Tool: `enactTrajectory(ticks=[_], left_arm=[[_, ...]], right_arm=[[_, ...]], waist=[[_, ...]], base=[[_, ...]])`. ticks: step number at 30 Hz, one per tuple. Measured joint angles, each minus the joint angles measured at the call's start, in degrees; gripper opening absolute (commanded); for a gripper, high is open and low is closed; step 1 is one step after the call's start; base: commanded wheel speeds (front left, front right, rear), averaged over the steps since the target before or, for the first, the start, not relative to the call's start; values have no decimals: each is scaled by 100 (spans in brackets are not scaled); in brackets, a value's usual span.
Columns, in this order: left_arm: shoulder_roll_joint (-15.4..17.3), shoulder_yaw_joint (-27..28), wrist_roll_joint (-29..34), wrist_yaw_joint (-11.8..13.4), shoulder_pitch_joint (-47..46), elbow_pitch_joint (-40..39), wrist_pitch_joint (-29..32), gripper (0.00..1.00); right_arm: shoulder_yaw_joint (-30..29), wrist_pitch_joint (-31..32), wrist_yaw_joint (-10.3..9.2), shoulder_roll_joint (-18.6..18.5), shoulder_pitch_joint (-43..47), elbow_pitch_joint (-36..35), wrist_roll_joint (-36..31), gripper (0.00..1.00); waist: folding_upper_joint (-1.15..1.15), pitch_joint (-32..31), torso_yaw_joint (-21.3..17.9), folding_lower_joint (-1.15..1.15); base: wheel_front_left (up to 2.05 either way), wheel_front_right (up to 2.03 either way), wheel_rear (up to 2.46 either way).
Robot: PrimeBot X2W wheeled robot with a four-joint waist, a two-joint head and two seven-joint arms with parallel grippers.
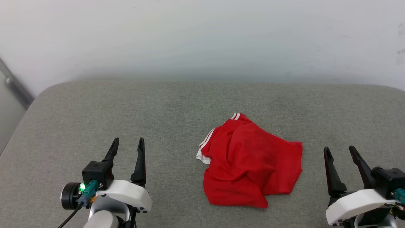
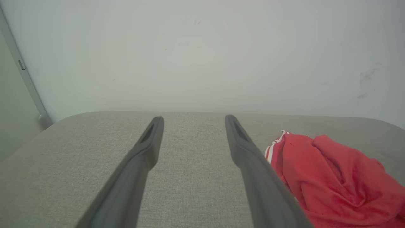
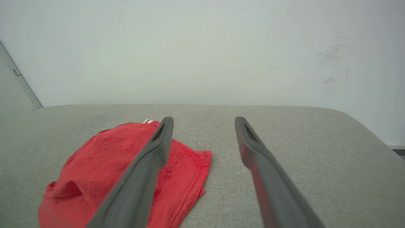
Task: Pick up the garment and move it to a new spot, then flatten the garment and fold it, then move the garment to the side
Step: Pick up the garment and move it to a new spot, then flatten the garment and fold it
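Both pincers stand wide, fingers spread and gripping nothing: the left pincer (image 1: 128,140) and the right pincer (image 1: 339,148) are poised over the grey fabric-covered tabletop (image 1: 158,104). The garment (image 1: 253,164), a crumpled red heap with white stripe trim along its far left edge, lies on the tabletop between them. It is to the right of the left pincer and left of the right pincer, nearer the latter, touching neither. A pale wall (image 1: 202,38) rises beyond the fingertips.

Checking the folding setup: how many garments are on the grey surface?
1: the red garment, crumpled right of centre on the grey surface; anything beneath it is hidden.
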Motion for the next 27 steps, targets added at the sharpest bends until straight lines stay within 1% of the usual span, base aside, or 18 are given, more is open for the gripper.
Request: enactTrajectory(ticks=[8,14,18,19,23,27], left_arm=[[-51,-70,-9,9,-4,-78,41,100],[-87,-107,-25,12,-55,-141,41,100],[-113,-111,-22,-2,-154,-212,31,100],[-131,-112,-21,-13,-204,-224,16,100],[-252,-146,27,-111,-414,-232,-12,100],[-364,-174,78,-212,-620,-194,-35,100]], right_arm=[[-15,25,0,0,12,64,63,100],[-343,318,-1,-1,-137,487,96,100],[-588,964,0,3,-569,1035,120,100],[-625,1212,-1,-2,-726,1220,90,100],[-681,2135,-1,-1,-1402,1756,83,100],[-616,2888,-1,-2,-1976,2024,-60,100]], waist=[[0,-10,-6,0],[0,73,37,0],[0,270,91,0],[0,339,109,0],[0,635,220,0],[0,927,384,0]], base=[[0,0,0],[0,0,0],[0,0,0],[0,0,0],[0,0,0],[0,0,0]])
